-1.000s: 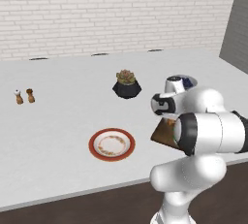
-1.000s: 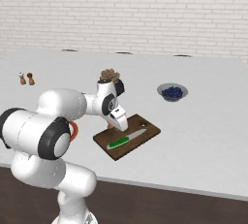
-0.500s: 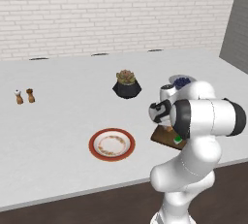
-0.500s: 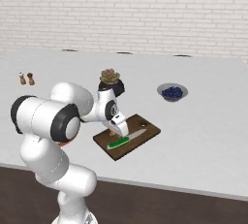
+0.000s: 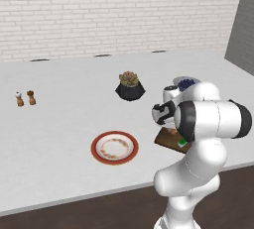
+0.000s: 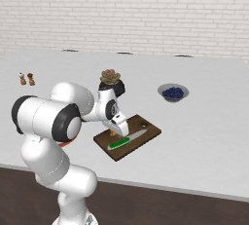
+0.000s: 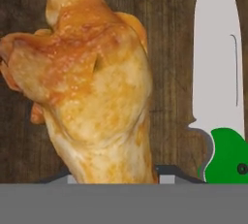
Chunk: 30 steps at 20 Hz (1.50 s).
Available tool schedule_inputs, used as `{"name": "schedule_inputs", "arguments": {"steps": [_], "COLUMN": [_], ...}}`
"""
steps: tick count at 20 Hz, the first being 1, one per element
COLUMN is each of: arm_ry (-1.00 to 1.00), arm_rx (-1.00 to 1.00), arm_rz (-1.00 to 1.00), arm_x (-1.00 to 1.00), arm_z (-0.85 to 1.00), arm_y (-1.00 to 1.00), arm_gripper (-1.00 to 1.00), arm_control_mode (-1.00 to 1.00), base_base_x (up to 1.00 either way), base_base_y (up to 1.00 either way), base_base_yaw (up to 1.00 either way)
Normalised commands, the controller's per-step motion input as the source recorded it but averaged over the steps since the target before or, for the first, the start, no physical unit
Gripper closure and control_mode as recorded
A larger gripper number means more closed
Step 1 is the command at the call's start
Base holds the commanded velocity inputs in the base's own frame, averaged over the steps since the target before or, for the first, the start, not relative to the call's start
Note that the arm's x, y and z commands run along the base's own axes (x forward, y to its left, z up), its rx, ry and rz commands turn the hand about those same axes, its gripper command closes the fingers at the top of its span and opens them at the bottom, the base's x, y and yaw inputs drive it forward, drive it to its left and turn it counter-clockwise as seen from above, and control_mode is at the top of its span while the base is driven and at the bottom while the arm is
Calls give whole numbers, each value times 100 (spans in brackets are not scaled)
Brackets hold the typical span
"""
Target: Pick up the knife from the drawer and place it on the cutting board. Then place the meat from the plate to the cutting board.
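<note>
Hand view has the jaws grasping the meat just over the cutting board, beside the knife; lower it gently, clear of the blade, before releasing.

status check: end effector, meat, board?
End effector shut on the meat, low over the cutting board. Knife already on the board, beside the meat. Plate bare. Nothing blocking.

The meat hides the pincer's fingertips in the hand view. The knife is cut off there. The arm covers most of the cutting board in the left base view.
</note>
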Motion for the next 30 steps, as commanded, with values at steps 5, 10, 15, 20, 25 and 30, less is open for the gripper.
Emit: {"name": "schedule_inputs", "arguments": {"steps": [5, 10, 15, 20, 25, 30], "arm_ry": [0, 0, -8, -10, -23, -31], "arm_rx": [0, -4, -3, 0, 0, 0], "arm_rz": [0, 0, 0, -1, 0, 11], "arm_x": [0, 0, -24, -26, -50, -92], "arm_z": [0, 14, 77, 100, 95, 54], "arm_y": [0, 0, 0, 1, 14, 27], "arm_gripper": [-100, -100, -100, -100, -100, -100], "arm_control_mode": [-100, -100, -100, -100, -100, -100], "base_base_x": [0, 0, 0, 0, 0, 0], "base_base_y": [0, 0, 0, 0, 0, 0], "base_base_yaw": [0, 0, 0, 0, 0, 0]}}
